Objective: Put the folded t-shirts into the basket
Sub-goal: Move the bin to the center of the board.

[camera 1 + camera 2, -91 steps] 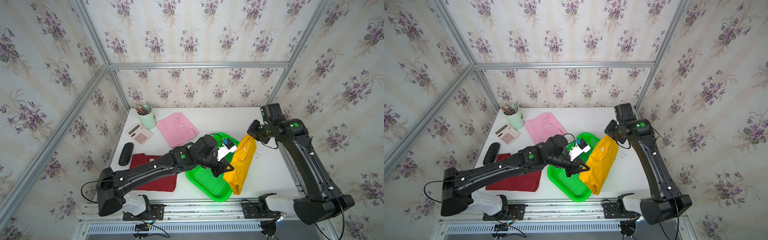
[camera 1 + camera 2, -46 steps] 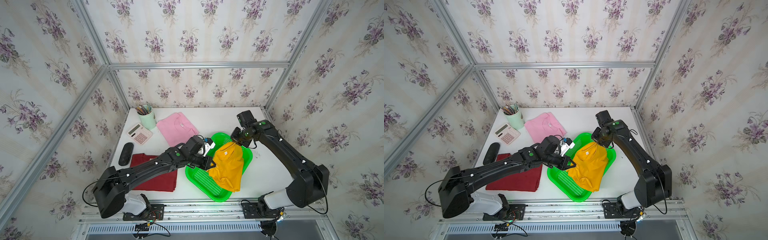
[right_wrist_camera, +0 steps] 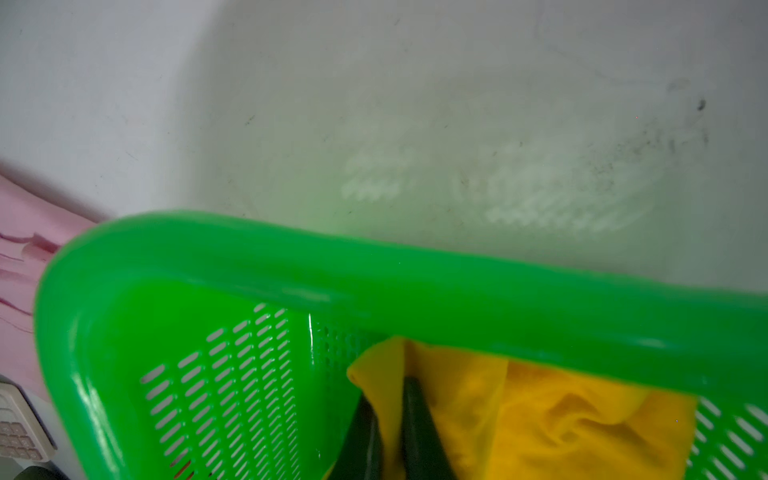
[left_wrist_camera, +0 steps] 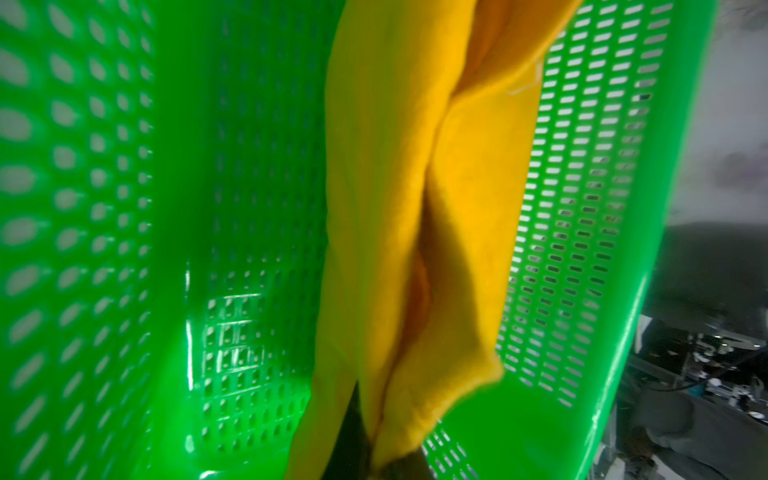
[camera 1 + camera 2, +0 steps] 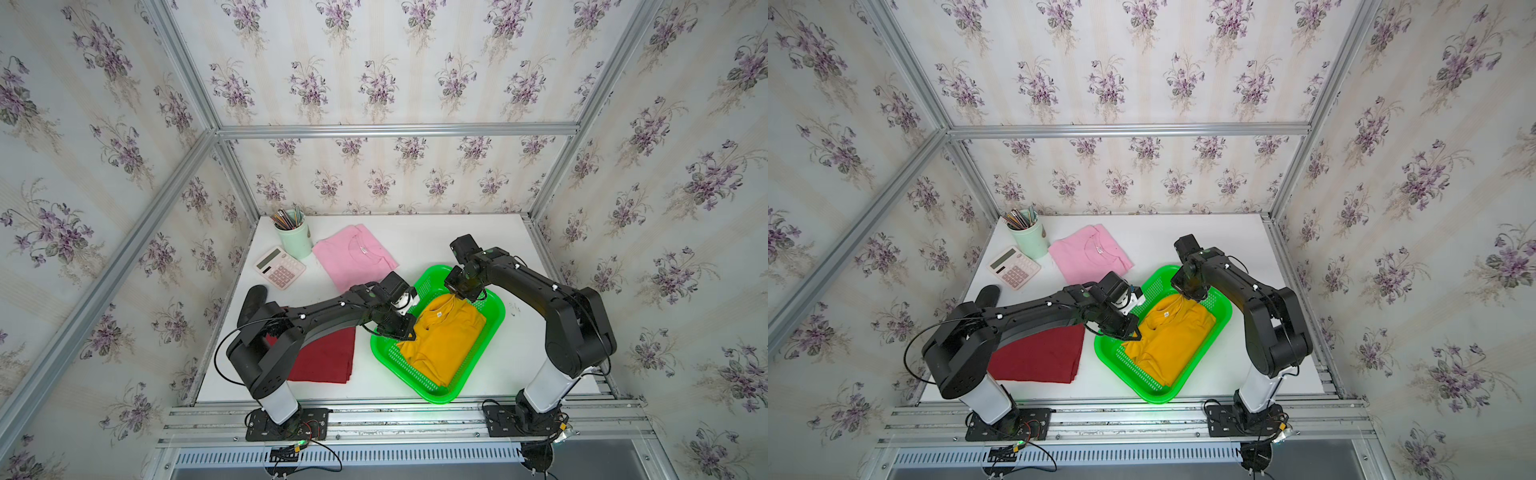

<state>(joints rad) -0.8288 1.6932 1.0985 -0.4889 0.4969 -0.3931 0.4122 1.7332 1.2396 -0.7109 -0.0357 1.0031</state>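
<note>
Pencil cup (image 5: 296,243) beside calculator (image 5: 279,267), dark oblong object (image 5: 253,297) nearby on white table (image 5: 419,241)

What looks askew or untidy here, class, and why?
The mustard-yellow cloth t-shirt lies rumpled and bunched in the bright green perforated plastic basket, pinched at two edges by the left gripper and right gripper. The basket sits diagonal to the front edge of the white table.

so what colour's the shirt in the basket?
Mustard yellow; the shirt shows best in a top view.
</note>
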